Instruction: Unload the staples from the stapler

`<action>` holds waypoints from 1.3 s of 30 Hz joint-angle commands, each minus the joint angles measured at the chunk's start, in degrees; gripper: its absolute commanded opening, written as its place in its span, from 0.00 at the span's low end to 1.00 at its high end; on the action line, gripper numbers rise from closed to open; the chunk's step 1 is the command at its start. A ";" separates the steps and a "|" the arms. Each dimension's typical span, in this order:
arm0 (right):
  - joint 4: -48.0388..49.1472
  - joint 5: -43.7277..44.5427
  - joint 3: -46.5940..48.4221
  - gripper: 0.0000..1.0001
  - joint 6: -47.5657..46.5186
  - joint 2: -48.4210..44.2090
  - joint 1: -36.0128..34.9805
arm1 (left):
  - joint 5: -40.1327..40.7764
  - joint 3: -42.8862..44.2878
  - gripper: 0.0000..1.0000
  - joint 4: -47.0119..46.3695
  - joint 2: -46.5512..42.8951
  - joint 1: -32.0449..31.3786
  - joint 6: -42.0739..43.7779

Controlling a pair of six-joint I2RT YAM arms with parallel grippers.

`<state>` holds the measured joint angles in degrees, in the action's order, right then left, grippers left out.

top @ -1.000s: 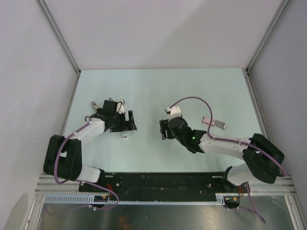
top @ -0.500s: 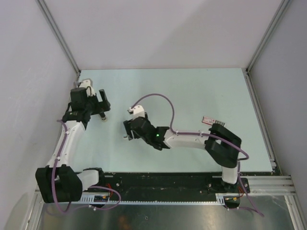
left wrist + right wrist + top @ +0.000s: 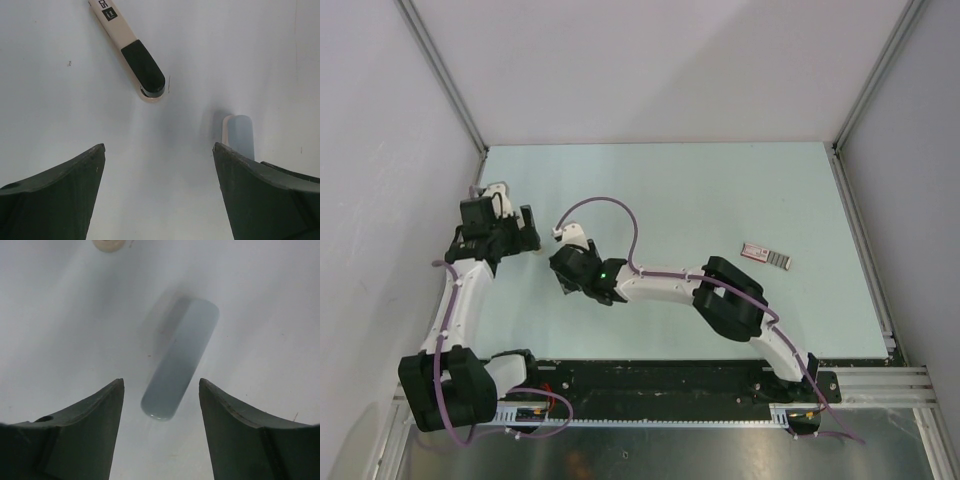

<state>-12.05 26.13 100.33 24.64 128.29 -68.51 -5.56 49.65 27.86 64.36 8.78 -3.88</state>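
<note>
The staples, a short pale silvery-blue bar (image 3: pixel 180 357), lie flat on the table just ahead of my right gripper (image 3: pixel 160 382), which hangs open above them. The bar's near end reaches in between the fingertips without touching them. In the left wrist view the same bar (image 3: pixel 239 134) shows a whitish edge and is partly hidden behind my right-hand finger (image 3: pixel 260 190). The slim cream-and-black stapler (image 3: pixel 134 52) lies farther ahead, apart from the bar. My left gripper (image 3: pixel 159 150) is open over bare table. From above, the left gripper (image 3: pixel 527 232) and the right gripper (image 3: pixel 563 278) stand close together at the table's left.
A pinkish-grey rectangular piece (image 3: pixel 765 256) lies alone on the right half of the pale green table (image 3: pixel 720 190). White walls and metal rails close in the table at the back and sides. The right arm (image 3: pixel 670 285) stretches across the middle.
Both arms have swung left. The left gripper went to the far left edge, and the right arm stretched across from the centre right to just beside it, over the bar.
</note>
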 commanded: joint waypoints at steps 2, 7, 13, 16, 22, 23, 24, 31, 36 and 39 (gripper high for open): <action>-3.67 2.24 3.73 0.64 1.59 1.58 0.16 | -1.60 -0.57 0.93 0.13 -1.46 0.62 3.12; -4.41 2.19 4.42 0.60 2.06 2.79 0.58 | -2.12 -0.40 0.92 0.44 -1.81 0.62 3.21; -3.41 1.67 3.94 0.40 2.27 2.93 0.93 | -2.90 -0.84 0.91 0.61 -2.64 0.63 3.71; -2.83 1.31 3.60 0.28 2.37 2.38 1.00 | -1.82 -1.54 0.90 0.44 -3.08 0.63 4.66; -0.34 0.50 0.17 0.09 4.36 -1.61 1.53 | -6.17 -2.22 0.82 0.45 -2.85 0.63 11.24; 0.41 0.37 -0.86 0.07 4.84 -2.68 1.66 | -8.48 -2.42 0.77 0.54 -2.75 0.58 13.01; 1.13 0.22 -1.91 0.05 5.61 -3.87 1.87 | -11.04 -2.70 0.75 0.67 -2.71 0.61 14.82; 12.20 -1.72 -14.76 0.00 12.07 -16.05 3.76 | -28.86 -2.75 0.77 3.28 -1.85 0.50 23.61; 18.15 -2.89 -20.12 0.00 15.84 -22.10 4.37 | -40.48 -2.94 0.87 5.08 -1.19 0.44 28.83; 20.55 -2.64 -21.91 0.00 17.73 -24.44 4.28 | -45.53 -3.37 0.93 5.89 -0.65 0.00 31.15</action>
<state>-0.49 23.31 79.99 37.69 109.08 -63.86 -37.76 46.61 32.16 63.24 9.02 17.69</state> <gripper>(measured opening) 0.386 0.899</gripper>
